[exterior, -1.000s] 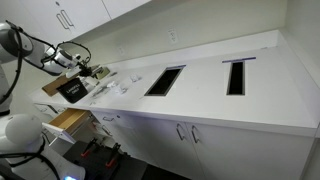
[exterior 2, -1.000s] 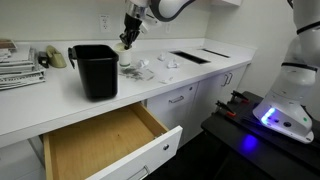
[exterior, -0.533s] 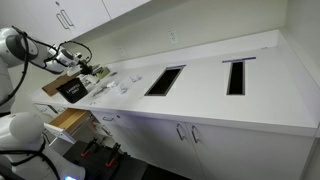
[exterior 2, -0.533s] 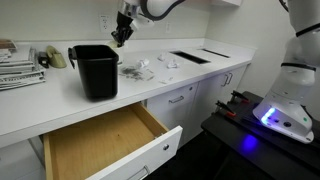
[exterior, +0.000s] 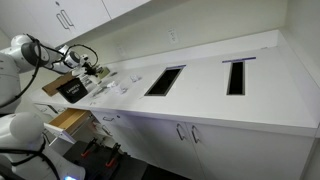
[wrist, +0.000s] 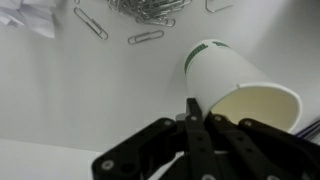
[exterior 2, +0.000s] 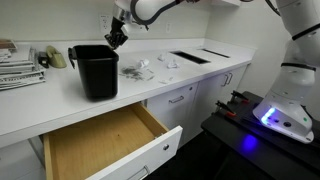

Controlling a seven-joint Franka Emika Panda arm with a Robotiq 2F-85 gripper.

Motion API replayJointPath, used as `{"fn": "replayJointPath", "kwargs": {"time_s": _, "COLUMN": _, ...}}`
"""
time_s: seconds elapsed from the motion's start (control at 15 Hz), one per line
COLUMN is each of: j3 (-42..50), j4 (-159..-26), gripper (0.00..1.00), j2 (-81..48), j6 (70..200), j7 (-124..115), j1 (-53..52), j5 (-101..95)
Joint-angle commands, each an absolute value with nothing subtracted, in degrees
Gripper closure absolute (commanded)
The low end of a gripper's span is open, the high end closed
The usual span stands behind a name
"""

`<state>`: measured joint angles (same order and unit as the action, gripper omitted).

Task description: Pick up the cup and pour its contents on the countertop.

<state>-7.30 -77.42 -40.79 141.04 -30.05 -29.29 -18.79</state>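
The cup [wrist: 235, 75], a white paper one with green markings, is held off the countertop [exterior 2: 60, 105] and nearly upright. Its open mouth is turned toward the wrist camera and its pale inside is shown. It is clamped by the gripper [wrist: 195, 108]: one black finger is pressed against the outer wall near the rim, and the other appears to be hidden within the mouth. In an exterior view the gripper [exterior 2: 117, 38] is seen above the back edge of the counter, close to the wall, just above and behind the black bin [exterior 2: 95, 70]. Below the cup, loose paper clips [wrist: 145, 37] are scattered on the white surface, and crumpled paper [wrist: 25, 12] is seen beside them in the wrist view. The clips are also seen as a small heap [exterior 2: 135, 70] between the bin and the two dark cutouts [exterior 2: 190, 57], which are set further along toward the far end. Under the front edge, near the bin, a wooden drawer [exterior 2: 100, 140] is pulled open.
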Motion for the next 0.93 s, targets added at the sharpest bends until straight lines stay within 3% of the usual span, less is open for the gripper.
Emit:
{"fn": "replayJointPath", "kwargs": {"time_s": 0.0, "j3": -6.0, "j4": -72.9, "gripper": 0.99, "j2": -44.1, "j6": 142.4, "j7": -28.0, "j1": -30.3, "j5": -15.6}}
{"fn": "replayJointPath", "kwargs": {"time_s": 0.53, "j3": -5.9, "j4": -69.6, "gripper": 0.99, "j2": -47.1, "j6": 140.1, "j7": -26.9, "j1": -30.7, "j5": -11.1}}
{"fn": "replayJointPath", "kwargs": {"time_s": 0.6, "j3": -5.7, "j4": -69.4, "gripper": 0.71, "j2": -47.2, "j6": 139.6, "j7": -27.1, "j1": -30.8, "j5": -10.9}}
{"fn": "replayJointPath", "kwargs": {"time_s": 0.67, "j3": -6.9, "j4": -69.6, "gripper": 0.71, "j2": -47.0, "j6": 139.4, "j7": -28.2, "j1": -29.9, "j5": -12.4}}
{"fn": "replayJointPath", "kwargs": {"time_s": 0.87, "j3": -6.8, "j4": -69.6, "gripper": 0.5, "j2": -46.2, "j6": 138.8, "j7": -28.3, "j1": -30.0, "j5": -12.5}}
